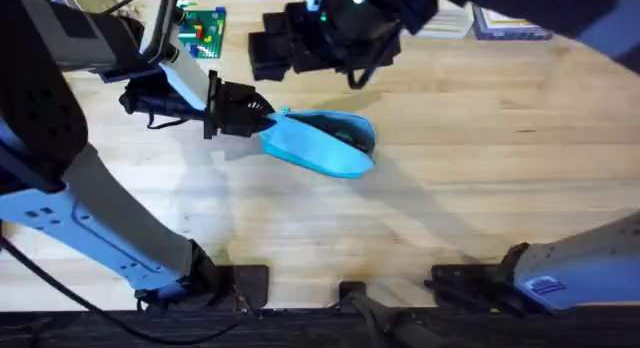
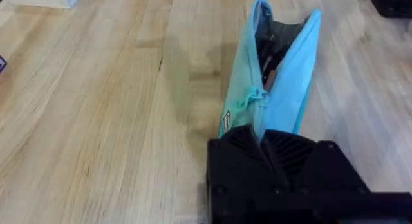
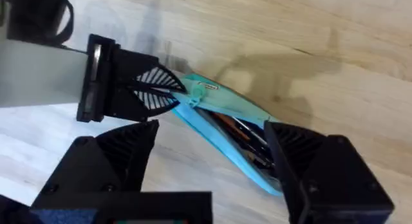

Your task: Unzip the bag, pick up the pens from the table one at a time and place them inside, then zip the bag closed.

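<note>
Pinching the near end of the soft light-blue fabric pencil pouch (image 1: pixel 325 143), the left end effector (image 1: pixel 268 116) has its black fingers closed on the fabric beside the zipper pull; in the left wrist view the pouch (image 2: pixel 283 82) runs away from those fingers, its two sides parted into a long gap; dark slim pens (image 2: pixel 273 47) lie inside that gap, and the right wrist view shows them too (image 3: pixel 241 130), mixed with something orange that is too blurred to name; the right end effector (image 3: pixel 212 176) hangs above the pouch with its two black fingers set wide apart and nothing between them, one finger on each side of the pouch in its own view; in the overhead view this right arm reaches across the middle, and its end effector (image 1: pixel 352 76) sits just beyond the pouch; the pouch lies on the light wooden butcher-block bench (image 1: pixel 480 168) a little left of centre, its far end open; a green brick baseplate (image 1: pixel 203 32) with small coloured pieces rests near the far left edge, well apart from the pouch.
</note>
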